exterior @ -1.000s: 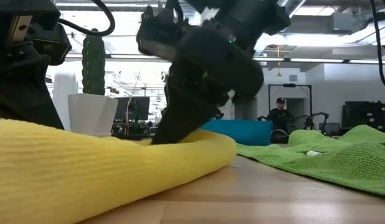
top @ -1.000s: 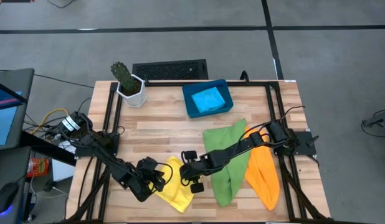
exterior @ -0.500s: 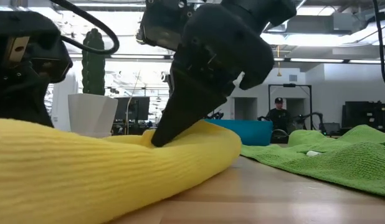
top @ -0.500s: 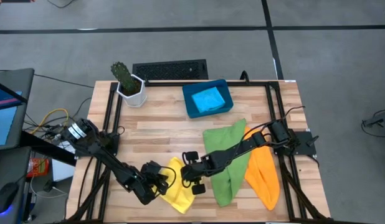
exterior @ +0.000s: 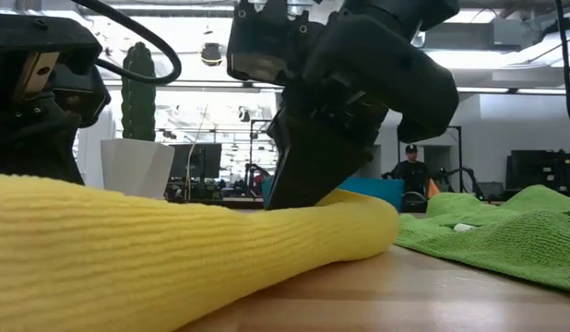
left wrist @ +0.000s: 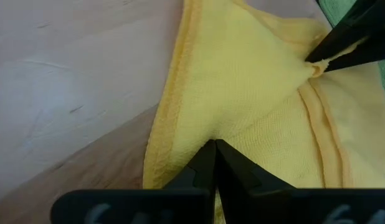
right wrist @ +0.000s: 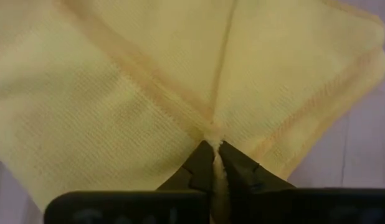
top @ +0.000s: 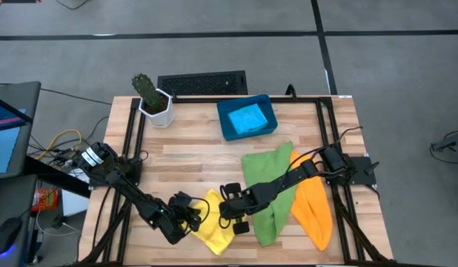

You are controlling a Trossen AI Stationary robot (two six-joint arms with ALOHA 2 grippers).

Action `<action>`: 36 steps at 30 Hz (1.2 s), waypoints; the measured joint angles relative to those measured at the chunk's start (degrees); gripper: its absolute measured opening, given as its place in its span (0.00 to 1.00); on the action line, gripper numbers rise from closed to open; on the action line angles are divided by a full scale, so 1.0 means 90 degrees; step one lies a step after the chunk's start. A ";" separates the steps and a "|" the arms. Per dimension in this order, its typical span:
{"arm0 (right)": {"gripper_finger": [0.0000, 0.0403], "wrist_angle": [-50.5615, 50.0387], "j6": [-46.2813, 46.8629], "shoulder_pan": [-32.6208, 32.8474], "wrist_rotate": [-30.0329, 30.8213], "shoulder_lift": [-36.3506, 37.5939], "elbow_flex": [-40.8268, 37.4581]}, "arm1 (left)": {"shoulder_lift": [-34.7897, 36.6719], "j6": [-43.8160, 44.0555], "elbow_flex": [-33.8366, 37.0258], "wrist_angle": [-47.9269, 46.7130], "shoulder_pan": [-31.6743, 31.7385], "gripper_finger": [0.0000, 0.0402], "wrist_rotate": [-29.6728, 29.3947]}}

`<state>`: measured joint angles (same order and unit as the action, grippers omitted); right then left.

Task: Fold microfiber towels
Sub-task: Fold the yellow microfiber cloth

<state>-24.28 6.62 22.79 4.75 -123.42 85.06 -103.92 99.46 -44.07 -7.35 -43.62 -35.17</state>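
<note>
You had the left claw [left wrist: 212, 163] shut and pressing down on the yellow towel [top: 211, 221], at the worktop's [top: 192, 156] front. The right claw [right wrist: 213, 163] pinched its far side. Beyond lay the green towel [top: 267, 185] and orange towel [top: 313, 208]. Farthest, the light blue towel [top: 246, 117] sat in the tray [top: 227, 127].
</note>
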 joint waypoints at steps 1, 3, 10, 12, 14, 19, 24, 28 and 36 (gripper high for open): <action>0.11 -0.0028 0.0053 0.0000 0.0008 0.0000 0.0002 | 0.0000 0.0013 0.0000 -0.0002 0.0000 0.00 0.0007; 0.11 -0.0081 0.0136 0.0007 0.0044 -0.0001 0.0002 | -0.0001 0.0021 0.0002 -0.0004 0.0000 0.00 0.0018; 0.12 -0.0239 0.0230 0.0007 0.0062 0.0096 0.0005 | -0.0007 0.0019 0.0012 0.0039 0.0000 0.00 0.0019; 0.12 -0.0340 0.0223 0.0018 0.0085 0.0229 -0.0005 | -0.0017 0.0019 0.0017 0.0087 0.0000 0.00 0.0019; 0.12 -0.0318 0.0222 0.0025 0.0125 0.0360 0.0007 | -0.0017 0.0019 0.0017 0.0088 0.0000 0.00 0.0019; 0.12 -0.0495 0.0166 0.0024 0.0186 0.0459 0.0006 | -0.0017 0.0007 0.0019 0.0095 0.0000 0.00 0.0019; 0.12 -0.0405 0.0113 0.0082 0.0163 0.0459 0.0000 | -0.0017 0.0021 0.0022 0.0097 0.0000 0.00 0.0012; 0.17 -0.0532 0.0103 0.0072 0.0172 0.0526 -0.0007 | -0.0017 0.0026 0.0022 0.0100 0.0000 0.00 0.0008; 0.34 -0.0822 0.0108 -0.0019 0.0205 0.0696 -0.0005 | -0.0027 0.0026 0.0034 0.0188 0.0000 0.00 -0.0098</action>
<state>-31.68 7.60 22.61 6.60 -117.15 85.01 -104.16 99.70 -43.77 -5.66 -43.62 -36.05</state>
